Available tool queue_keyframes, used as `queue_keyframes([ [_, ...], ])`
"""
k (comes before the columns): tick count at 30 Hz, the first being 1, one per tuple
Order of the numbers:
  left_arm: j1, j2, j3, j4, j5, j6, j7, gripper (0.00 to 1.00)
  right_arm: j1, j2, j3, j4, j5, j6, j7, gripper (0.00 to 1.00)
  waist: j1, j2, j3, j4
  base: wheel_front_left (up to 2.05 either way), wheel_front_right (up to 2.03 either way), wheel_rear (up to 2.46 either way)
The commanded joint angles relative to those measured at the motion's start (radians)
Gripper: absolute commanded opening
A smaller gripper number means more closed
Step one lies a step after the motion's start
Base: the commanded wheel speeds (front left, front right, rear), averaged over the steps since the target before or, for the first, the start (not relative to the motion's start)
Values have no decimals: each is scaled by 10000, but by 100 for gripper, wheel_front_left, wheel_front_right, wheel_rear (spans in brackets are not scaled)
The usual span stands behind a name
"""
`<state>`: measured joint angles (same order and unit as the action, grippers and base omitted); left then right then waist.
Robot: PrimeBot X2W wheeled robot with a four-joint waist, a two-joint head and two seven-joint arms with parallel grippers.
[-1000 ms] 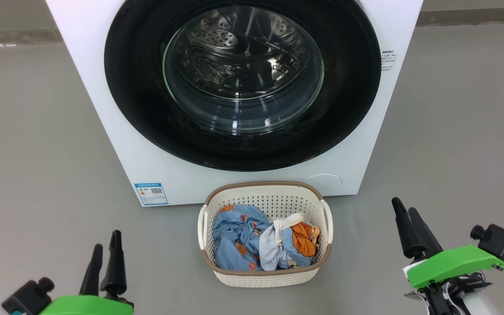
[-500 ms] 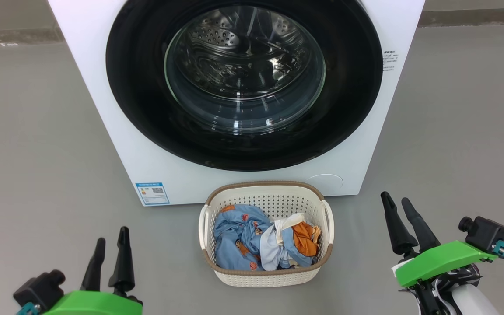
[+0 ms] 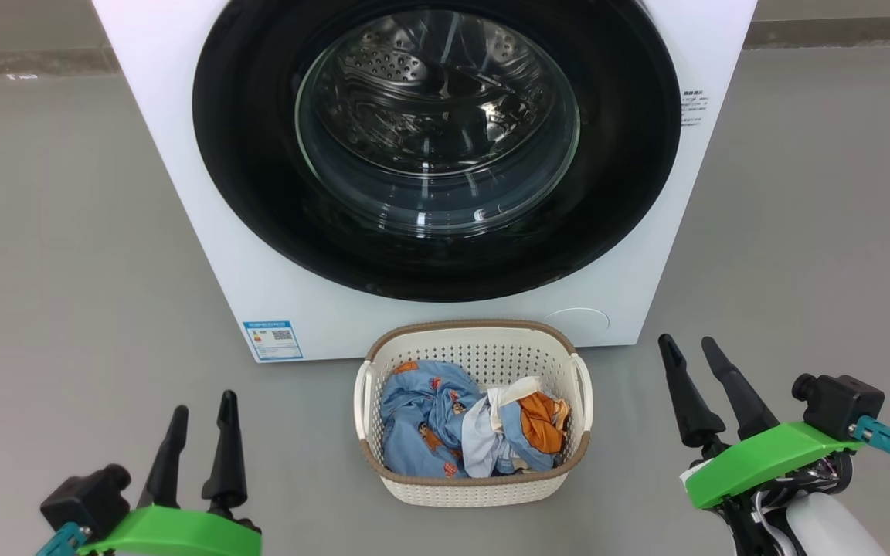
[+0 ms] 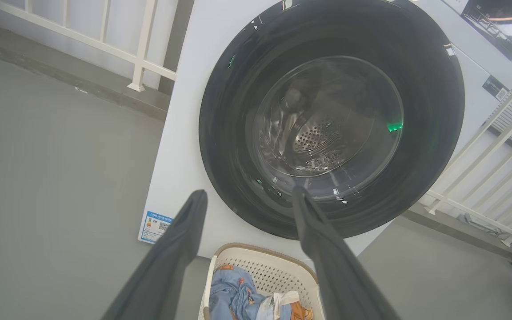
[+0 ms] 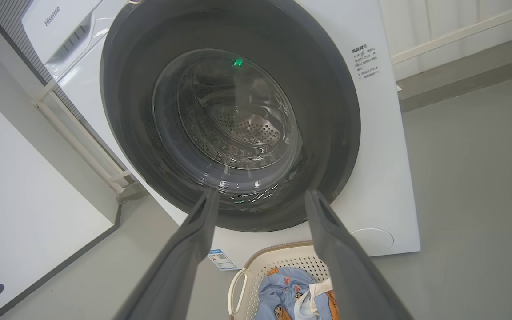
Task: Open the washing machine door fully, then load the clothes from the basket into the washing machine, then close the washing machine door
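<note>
movement over the last second is slight. in the head view the left gripper [image 3: 204, 403] has risen a little from the bottom edge and drifted inward, and the right gripper [image 3: 684, 340] has slid up and toward the basket [image 3: 476, 488]. the whole picture has also shifted a touch to the right, so part of that is the camera turning, not the things.

nothing of the task's own has changed. the washing machine door [image 3: 437, 131] still sits shut in the white front of the washing machine [image 3: 321, 328]. the clothes [image 3: 445, 421] still lie bunched in the basket, which stands on the floor [image 3: 66, 232] just in front of the machine, below the door. i judge this to be the approach, with the first step, swinging the door open, not yet begun.

both arms are low and well apart, one on each side of the basket, fingers pointing toward the machine. the left gripper's two dark fingers [image 4: 171, 266] stand spread with nothing between them, and in the left wrist view they frame the lower rim of the door. the right gripper is likewise spread and empty. its wrist view looks along its fingers [image 5: 345, 266] at the door's lower half and the near end of the basket. neither touches anything.
</note>
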<state>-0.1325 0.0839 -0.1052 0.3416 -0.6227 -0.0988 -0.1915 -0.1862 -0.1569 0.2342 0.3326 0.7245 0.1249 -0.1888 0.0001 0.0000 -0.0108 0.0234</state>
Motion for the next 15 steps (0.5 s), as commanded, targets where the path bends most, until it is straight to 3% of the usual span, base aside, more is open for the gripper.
queue_keyframes([
  [1, -537, 217, 195, -160, 353, -2, -170, 100, -463, -145, 286, -192, -362, 51, -204, 100, 0, 0, -5, 3, 0, 0, 0],
  [15, -682, 266, 53, -59, 1617, -19, -561, 100, -672, -262, 733, 11, -1453, 56, -590, 100, 0, 0, -68, 0, 0, 0, 0],
])
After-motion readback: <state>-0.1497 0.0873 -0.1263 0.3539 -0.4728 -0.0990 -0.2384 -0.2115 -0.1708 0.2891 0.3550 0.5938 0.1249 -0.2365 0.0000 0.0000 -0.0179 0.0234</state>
